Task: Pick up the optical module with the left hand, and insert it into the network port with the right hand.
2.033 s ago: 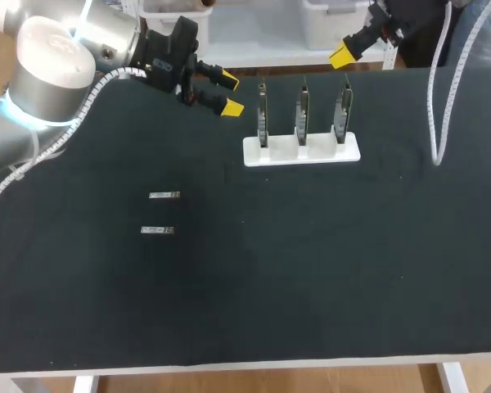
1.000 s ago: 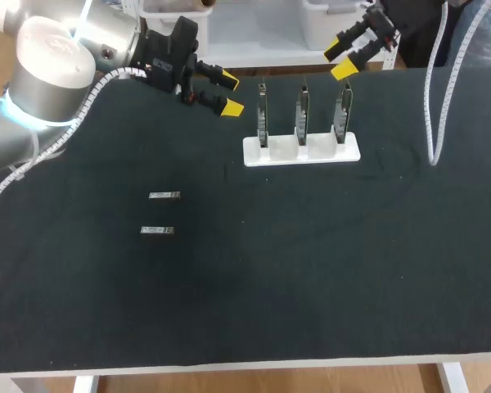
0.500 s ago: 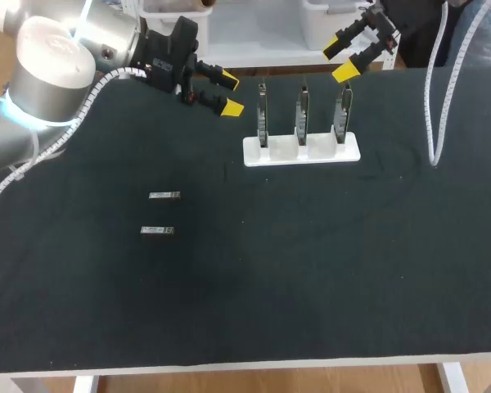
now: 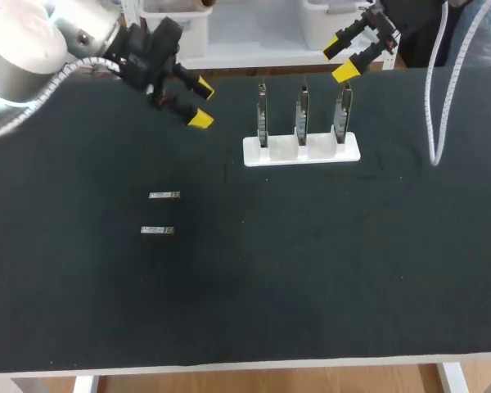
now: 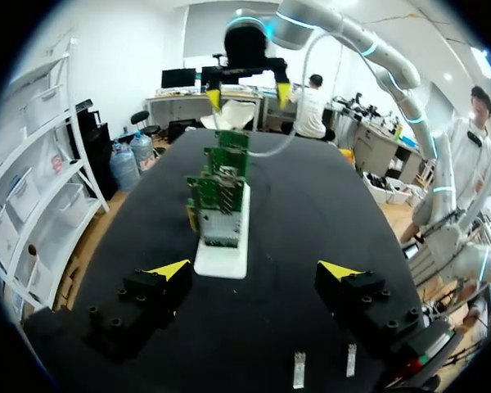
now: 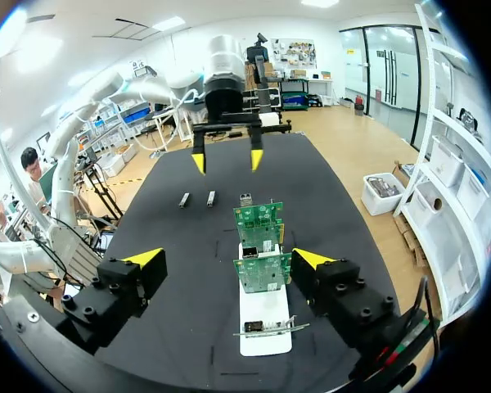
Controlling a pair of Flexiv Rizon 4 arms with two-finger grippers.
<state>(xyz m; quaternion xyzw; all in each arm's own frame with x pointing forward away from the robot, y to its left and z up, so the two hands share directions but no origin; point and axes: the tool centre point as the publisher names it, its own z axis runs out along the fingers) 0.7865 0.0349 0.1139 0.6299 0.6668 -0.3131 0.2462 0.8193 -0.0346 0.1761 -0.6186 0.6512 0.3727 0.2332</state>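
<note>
Left hand (image 4: 198, 102): fingers apart, nothing in them, hovering over the far left of the counter (image 4: 311, 270). Well apart from anything it could grab. Right hand (image 4: 344, 57): fingers also apart, empty, up at the far edge of the counter just behind the rightmost board (image 4: 342, 110).

Two optical modules lie flat on the counter on the left side, nearer the front than the left hand. The farther module (image 4: 164, 195) and the nearer module (image 4: 157, 231) sit near each other but not touching, both with long sides running left to right. In the left wrist view they show low under the hand, off toward one finger, not between the tips.

Three boards stand upright in a white base (image 4: 301, 150) at centre-far. The network port on them is too small to pick out from above.

Handling guess: each module looks like a small, thin metal-cased bar, so light, stiff and probably slick. It sits very low, so the tips would need to come right down to the counter. Best hold is across the narrow width near one end, leaving the rest free for the right hand to take and the plug end clear. The pick is not yet begun.
</note>
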